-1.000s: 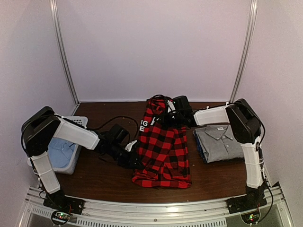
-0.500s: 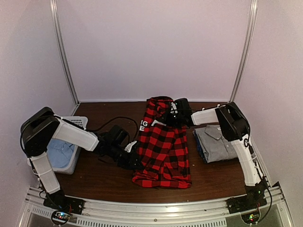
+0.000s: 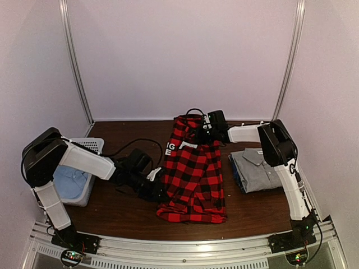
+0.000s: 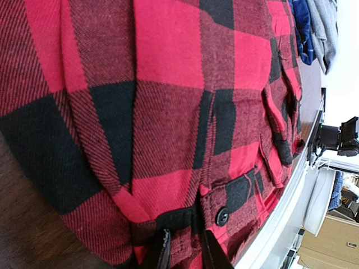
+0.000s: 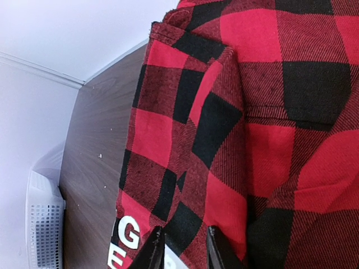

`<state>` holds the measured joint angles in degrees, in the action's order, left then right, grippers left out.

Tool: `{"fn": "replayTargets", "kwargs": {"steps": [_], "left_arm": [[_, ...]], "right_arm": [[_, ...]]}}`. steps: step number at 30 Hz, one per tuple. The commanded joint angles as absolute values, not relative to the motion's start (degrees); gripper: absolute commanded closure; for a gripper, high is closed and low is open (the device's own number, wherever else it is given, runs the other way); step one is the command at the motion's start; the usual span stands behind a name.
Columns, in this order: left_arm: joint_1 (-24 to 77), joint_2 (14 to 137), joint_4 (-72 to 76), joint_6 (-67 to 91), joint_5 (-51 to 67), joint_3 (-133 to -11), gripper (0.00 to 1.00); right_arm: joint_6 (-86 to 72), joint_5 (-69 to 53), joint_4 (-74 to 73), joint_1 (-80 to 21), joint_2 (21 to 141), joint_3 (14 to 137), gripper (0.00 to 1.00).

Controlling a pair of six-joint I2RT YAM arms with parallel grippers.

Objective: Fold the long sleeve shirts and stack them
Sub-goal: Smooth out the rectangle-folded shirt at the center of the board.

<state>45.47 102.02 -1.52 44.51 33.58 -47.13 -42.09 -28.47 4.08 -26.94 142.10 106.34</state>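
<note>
The red-and-black check flannel shirt (image 3: 193,174) lies partly folded in the middle of the brown table (image 3: 123,210), white letters on its left side. My left gripper (image 3: 157,188) is low at the shirt's left edge, shut on a fold of the flannel (image 4: 168,112); in the left wrist view cloth sits between the gripper's (image 4: 188,249) fingers beside a black button. My right gripper (image 3: 201,136) is at the shirt's far end, open above the flannel (image 5: 224,140) next to the white letters (image 5: 126,238). The grey collared shirt (image 3: 261,168) lies folded to the right.
A white basket (image 3: 90,144) holding light blue cloth (image 3: 70,179) stands at the table's left edge, also seen as the basket (image 5: 42,224) in the right wrist view. A metal rail (image 3: 185,246) runs along the near edge. Walls close in the back and both sides.
The right arm has swung its elbow left and moved its gripper slightly toward the back wall. The left gripper has stayed put on the shirt's left edge.
</note>
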Motion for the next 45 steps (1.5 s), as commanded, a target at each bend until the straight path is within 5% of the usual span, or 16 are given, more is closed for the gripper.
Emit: {"fn": "replayTargets", "kwargs": {"steps": [1,15,32,45], "left_arm": [[45.88,100.09,-2.53,44.46,32.26,-48.15,0.79],[45.87,98.13,-7.26,42.43,29.46,-56.85,0.79],[38.13,119.25,-7.59,38.74,23.34,-86.86,0.79],[35.35,134.86,-9.15,39.16,20.84,-96.35,0.80]], "right_arm": [[-39.54,-28.84,1.99,-26.50,133.45,104.94,0.73],[-41.08,-30.02,12.37,-28.52,115.45,75.24,0.73],[-41.80,-29.47,13.21,-28.48,120.17,66.82,0.73],[-38.67,-26.18,8.53,-28.88,115.03,66.09,0.73]]}}
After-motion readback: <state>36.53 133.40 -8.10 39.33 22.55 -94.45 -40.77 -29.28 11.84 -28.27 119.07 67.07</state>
